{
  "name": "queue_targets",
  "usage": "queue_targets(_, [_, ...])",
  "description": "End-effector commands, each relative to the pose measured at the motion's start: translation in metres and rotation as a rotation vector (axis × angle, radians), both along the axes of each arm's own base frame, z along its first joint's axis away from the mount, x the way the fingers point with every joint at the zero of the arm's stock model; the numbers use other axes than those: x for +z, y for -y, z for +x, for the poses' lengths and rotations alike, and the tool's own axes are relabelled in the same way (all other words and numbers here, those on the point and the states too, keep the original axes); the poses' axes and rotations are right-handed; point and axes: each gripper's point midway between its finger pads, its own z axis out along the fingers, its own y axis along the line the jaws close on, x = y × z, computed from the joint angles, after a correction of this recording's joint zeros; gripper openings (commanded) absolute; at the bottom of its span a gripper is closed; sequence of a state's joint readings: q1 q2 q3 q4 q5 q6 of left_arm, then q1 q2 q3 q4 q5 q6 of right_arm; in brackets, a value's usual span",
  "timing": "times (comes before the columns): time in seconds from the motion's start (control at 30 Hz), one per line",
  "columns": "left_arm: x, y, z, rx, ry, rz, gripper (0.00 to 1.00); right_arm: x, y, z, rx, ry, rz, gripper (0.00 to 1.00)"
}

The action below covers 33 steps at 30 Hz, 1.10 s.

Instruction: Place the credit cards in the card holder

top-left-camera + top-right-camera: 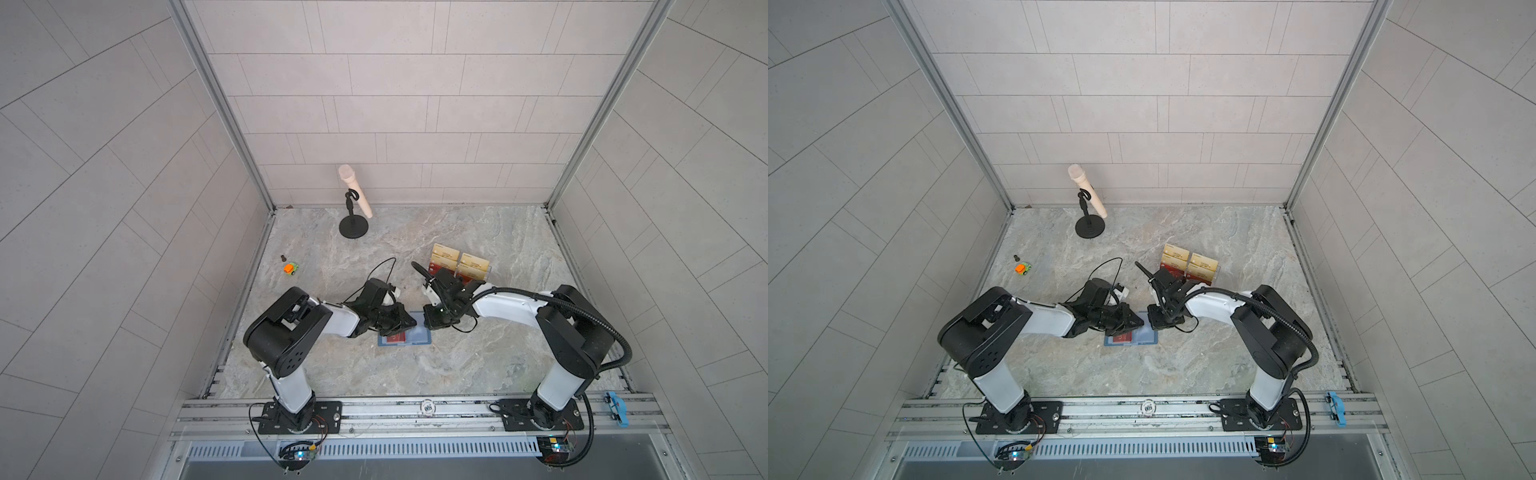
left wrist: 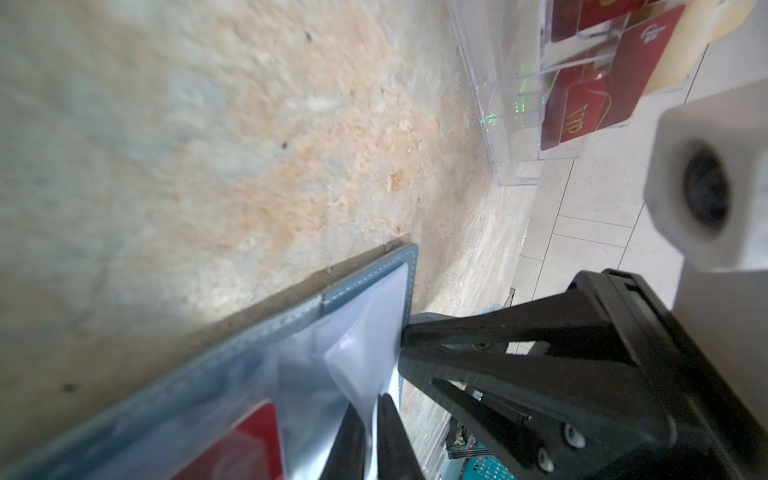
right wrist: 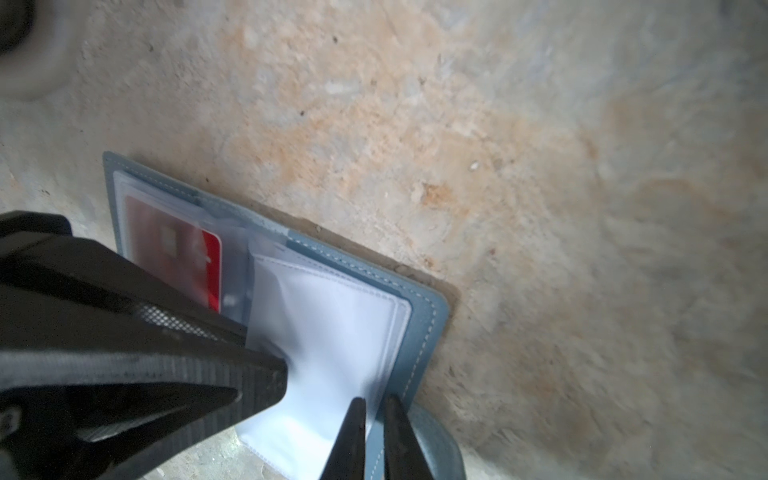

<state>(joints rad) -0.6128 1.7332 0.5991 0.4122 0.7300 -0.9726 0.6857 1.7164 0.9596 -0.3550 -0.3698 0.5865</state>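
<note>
**Card holder being pinned open on marbled table**

An opened slate-blue card holder [image 1: 420,341] [image 1: 1148,341] is being held flat on a marbled beige-grey tabletop [image 1: 478,353], in its front half, between the two arms. The left gripper [image 2: 370,401] [image 1: 413,322] is being pictured with its jaws drawn almost together on a clear sleeve [image 3: 332,324] [image 2: 357,361], which is being puckered upward. The jaws of the right gripper [image 3: 375,399] [image 1: 430,326], likewise nearly closed, are being clamped on the holder's outer edge.

One red credit card [image 3: 212,270] [image 1: 397,337] is being carried in a sleeve on the holder's left half (its face is blurred by the plastic). More red cards [image 2: 582,112] are being displayed in a clear acrylic stand [image 2: 490,104] just behind the right gripper, along with pale gold cards [image 1: 473,264].

The table is being enclosed on three sides by pale grey tiled walls [image 1: 415,104] joined by aluminium posts [image 1: 220,104]. A cream microphone [image 1: 355,191] is being propped on a black stand near the back wall, and a small orange-and-green toy car [image 1: 291,269] is being shown near the left edge. Both arm bases are being carried on a metal rail [image 1: 395,409] along the front.
</note>
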Motion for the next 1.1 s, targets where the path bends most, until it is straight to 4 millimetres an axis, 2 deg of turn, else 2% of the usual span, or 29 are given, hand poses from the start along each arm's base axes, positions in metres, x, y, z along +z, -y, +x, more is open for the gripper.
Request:
queue_targets(0.0, [-0.001, -0.003, 0.001, -0.008, 0.011, 0.024, 0.07, 0.008, 0.005, 0.001, -0.003, 0.023, -0.030, 0.14])
queue_targets(0.33, [0.010, -0.008, 0.002, -0.023, 0.043, 0.006, 0.04, 0.022, 0.010, 0.004, -0.025, 0.063, -0.034, 0.14])
queue_targets(1.07, [0.015, -0.013, -0.002, -0.022, 0.079, -0.047, 0.00, 0.008, -0.006, -0.007, -0.017, -0.023, 0.051, 0.13])
